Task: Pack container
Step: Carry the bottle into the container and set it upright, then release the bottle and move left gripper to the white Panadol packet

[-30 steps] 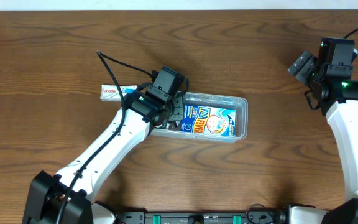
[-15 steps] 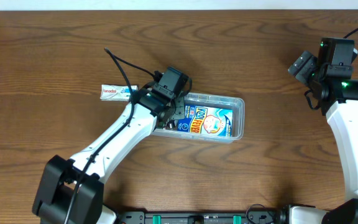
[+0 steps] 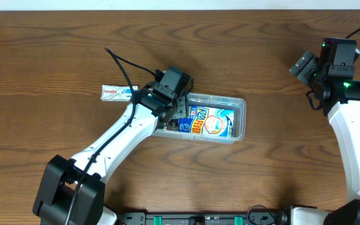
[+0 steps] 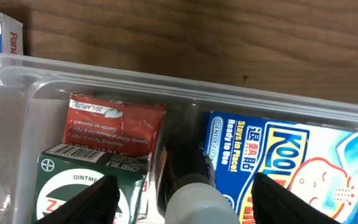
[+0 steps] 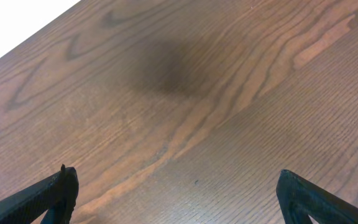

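Poised over container [image 4: 135, 78] with left gripper [image 4: 191, 199] spread wide; Panadol box [image 3: 114, 92] just past left finger, lengthwise along finger line; right gripper [image 5: 179, 193] wide, well apart.

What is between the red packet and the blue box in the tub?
A dark bottle with a pale cap lies between the red packet and the blue box, inside the clear tub. The left wrist view shows it.

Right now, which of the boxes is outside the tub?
The white Panadol box, on the table left of the container; the blue carton, red pack and green box sit inside it.
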